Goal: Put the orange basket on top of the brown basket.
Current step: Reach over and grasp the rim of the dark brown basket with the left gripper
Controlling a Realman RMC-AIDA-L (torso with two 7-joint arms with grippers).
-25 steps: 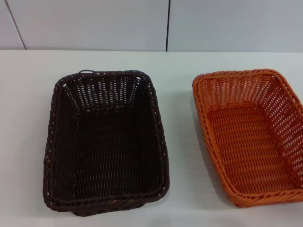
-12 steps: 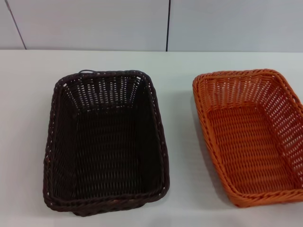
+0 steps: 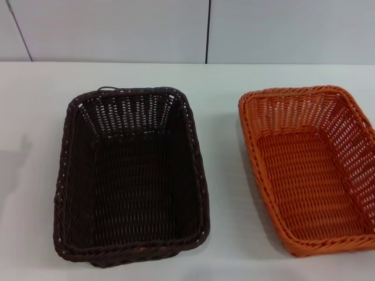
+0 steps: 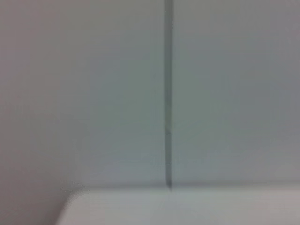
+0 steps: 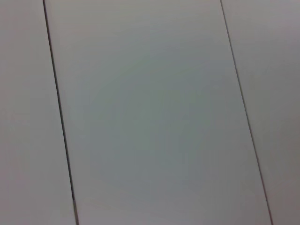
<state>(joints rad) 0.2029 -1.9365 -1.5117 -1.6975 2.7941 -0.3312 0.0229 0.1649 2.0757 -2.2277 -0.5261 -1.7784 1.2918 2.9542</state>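
Note:
The brown basket (image 3: 132, 175) sits on the white table (image 3: 222, 175) left of centre in the head view, empty and upright. The orange basket (image 3: 310, 170) sits to its right, empty and upright, with its right edge cut off by the frame. A gap of bare table lies between them. Neither gripper shows in any view. The left wrist view shows only wall panels and a table corner (image 4: 140, 206). The right wrist view shows only wall panels.
A grey panelled wall (image 3: 117, 29) with dark seams runs behind the table's far edge. A faint shadow (image 3: 20, 149) lies on the table at the far left. Bare table lies behind and beside both baskets.
A faint shadow has appeared on the table at the far left. The baskets have not moved.

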